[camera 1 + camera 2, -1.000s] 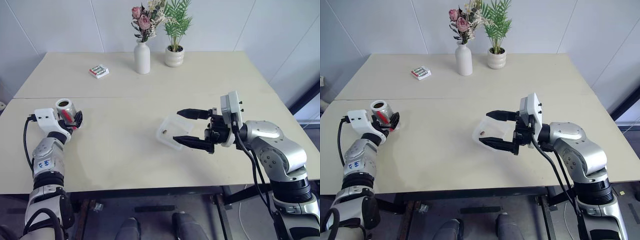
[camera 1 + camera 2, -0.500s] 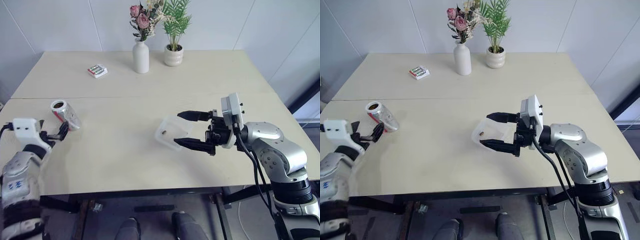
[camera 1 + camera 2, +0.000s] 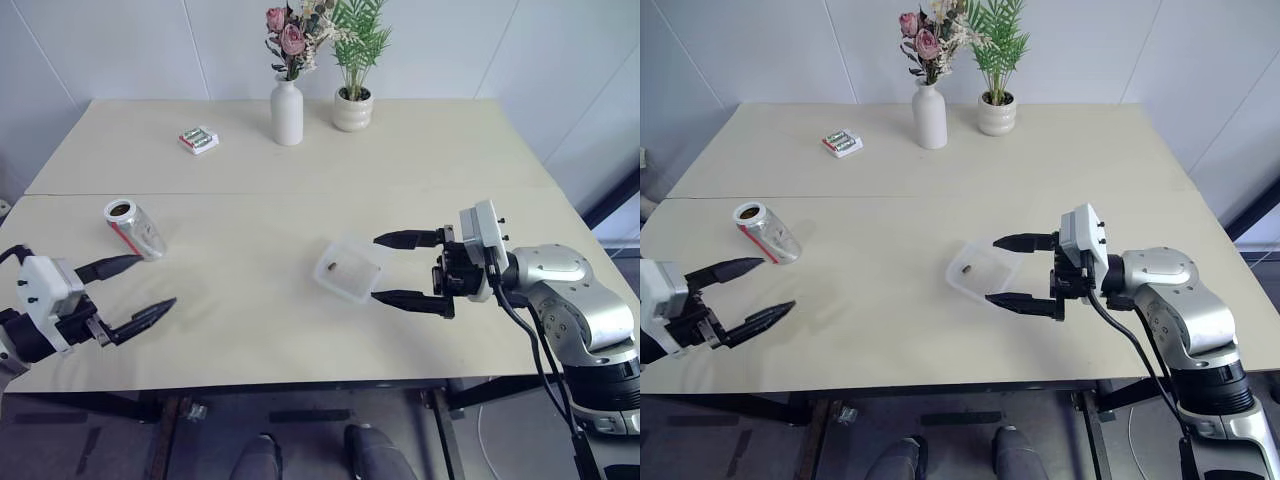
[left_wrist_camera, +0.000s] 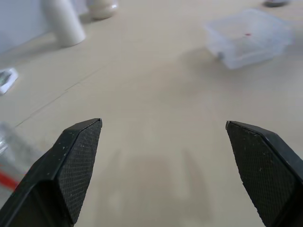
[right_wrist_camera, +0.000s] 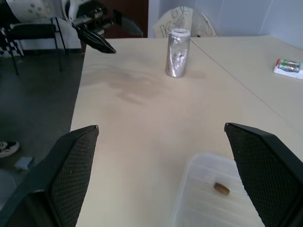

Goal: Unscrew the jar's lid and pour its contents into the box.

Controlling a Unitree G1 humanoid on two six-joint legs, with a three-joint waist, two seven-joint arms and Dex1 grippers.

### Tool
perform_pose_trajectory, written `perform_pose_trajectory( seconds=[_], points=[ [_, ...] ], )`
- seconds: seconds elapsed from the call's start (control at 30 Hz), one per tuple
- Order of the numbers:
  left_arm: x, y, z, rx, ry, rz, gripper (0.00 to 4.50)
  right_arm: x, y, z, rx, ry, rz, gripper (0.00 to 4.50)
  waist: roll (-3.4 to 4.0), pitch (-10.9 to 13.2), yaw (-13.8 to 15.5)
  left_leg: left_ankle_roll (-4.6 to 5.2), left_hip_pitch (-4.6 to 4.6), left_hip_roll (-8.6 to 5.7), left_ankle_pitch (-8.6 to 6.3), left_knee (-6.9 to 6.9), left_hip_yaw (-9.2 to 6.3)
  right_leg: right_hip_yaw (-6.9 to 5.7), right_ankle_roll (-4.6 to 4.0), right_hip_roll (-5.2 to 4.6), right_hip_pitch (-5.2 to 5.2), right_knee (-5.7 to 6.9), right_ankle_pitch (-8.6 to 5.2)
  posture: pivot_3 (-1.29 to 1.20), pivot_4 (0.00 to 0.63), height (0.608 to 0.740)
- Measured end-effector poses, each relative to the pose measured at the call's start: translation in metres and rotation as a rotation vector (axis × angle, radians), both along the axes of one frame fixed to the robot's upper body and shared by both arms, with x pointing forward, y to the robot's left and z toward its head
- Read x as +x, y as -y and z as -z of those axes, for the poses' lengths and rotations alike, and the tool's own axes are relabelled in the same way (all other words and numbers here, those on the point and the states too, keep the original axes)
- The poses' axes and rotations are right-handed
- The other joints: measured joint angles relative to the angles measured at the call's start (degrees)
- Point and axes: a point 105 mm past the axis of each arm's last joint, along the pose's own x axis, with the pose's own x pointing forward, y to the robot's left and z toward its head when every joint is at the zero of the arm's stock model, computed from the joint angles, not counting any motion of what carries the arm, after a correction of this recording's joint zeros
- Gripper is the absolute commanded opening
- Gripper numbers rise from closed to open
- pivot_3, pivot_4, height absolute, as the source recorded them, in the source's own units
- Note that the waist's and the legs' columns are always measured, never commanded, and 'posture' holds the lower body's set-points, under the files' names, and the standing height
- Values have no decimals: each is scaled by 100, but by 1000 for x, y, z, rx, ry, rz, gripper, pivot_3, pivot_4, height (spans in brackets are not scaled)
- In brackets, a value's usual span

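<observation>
The jar (image 3: 133, 228), a silvery can with red markings and a dark open top, stands upright on the table's left side and shows as well in the right wrist view (image 5: 178, 53). My left gripper (image 3: 158, 283) hangs open near the table's front left edge, apart from the jar and empty. The box (image 3: 350, 270), a clear shallow tray, lies flat near the table's middle with one small brown bit (image 5: 220, 188) in it. My right gripper (image 3: 375, 268) is open, its fingertips either side of the box's near end, not gripping it. The lid is out of view.
A white vase (image 3: 287, 113) with flowers and a small potted plant (image 3: 351, 108) stand at the table's far edge. A small green-red-white packet (image 3: 199, 140) lies at the far left. A seam (image 3: 300, 193) crosses the tabletop.
My left gripper has drawn back from the jar toward the near edge and turned to point right, leaving the jar standing. The right gripper has shifted slightly right; the box now lies flat.
</observation>
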Motion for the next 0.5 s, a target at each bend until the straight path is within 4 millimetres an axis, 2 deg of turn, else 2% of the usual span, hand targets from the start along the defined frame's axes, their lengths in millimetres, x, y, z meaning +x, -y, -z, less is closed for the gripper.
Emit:
perform_pose_trajectory(
  seconds=[0.1, 0.23, 0.33, 0.5],
  points=[
    [3, 18, -2, 13, 14, 105, 4474, 0, 7, 3, -29, 3, 14, 4500, 1, 1, -12, 1, 0, 2, -1, 0, 3, 2, 79, 7, -1, 0, 43, 0, 150, 740],
    [11, 37, -9, -1, 45, 186, 4474, 0, 18, 3, -51, 7, 52, 4500, 2, 1, -11, 2, 1, 5, -1, 3, 3, 4, 82, 13, -1, 1, 44, 0, 150, 740],
    [15, 47, -6, -13, 18, 238, 4474, -1, 28, 4, -49, 5, 100, 4500, 2, 1, -13, 3, 0, 6, -3, 4, 2, 5, 84, 18, -1, 2, 45, 0, 150, 740],
    [19, 53, -4, -32, 10, 264, 4474, -6, 36, 7, -32, -7, 164, 4500, 2, 1, -11, 4, 0, 11, -4, 10, 2, 5, 84, 24, -1, 6, 45, 0, 150, 740]
  ],
)
